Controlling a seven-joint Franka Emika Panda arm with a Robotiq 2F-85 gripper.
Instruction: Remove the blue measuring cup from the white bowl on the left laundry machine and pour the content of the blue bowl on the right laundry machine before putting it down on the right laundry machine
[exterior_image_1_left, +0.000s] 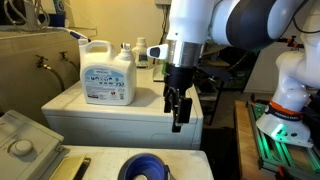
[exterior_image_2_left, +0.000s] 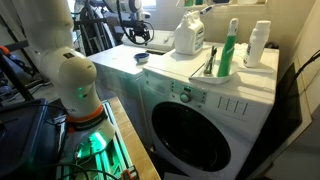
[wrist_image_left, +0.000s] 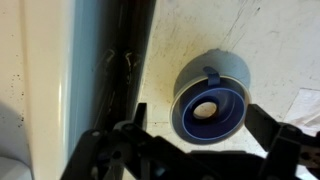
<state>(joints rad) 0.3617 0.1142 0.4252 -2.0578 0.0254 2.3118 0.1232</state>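
The blue measuring cup (wrist_image_left: 210, 108) sits inside the white bowl (wrist_image_left: 192, 70), with a pale round content in its middle. In an exterior view the cup (exterior_image_1_left: 143, 166) and bowl show at the bottom edge, on the left laundry machine's flat white top (exterior_image_1_left: 192, 166). My gripper (wrist_image_left: 200, 140) is open and empty, straight above the cup with a finger on either side of it. In an exterior view the gripper (exterior_image_1_left: 178, 108) hangs in front of the right laundry machine (exterior_image_1_left: 110, 122), above the bowl.
A large white detergent jug (exterior_image_1_left: 107, 72) and small bottles stand on the right machine's top. A dark gap (wrist_image_left: 125, 60) runs between the two machines. A grey-white unit with a knob (exterior_image_1_left: 20, 140) is at the lower left. A front-load washer (exterior_image_2_left: 200, 125) carries a jug and bottles.
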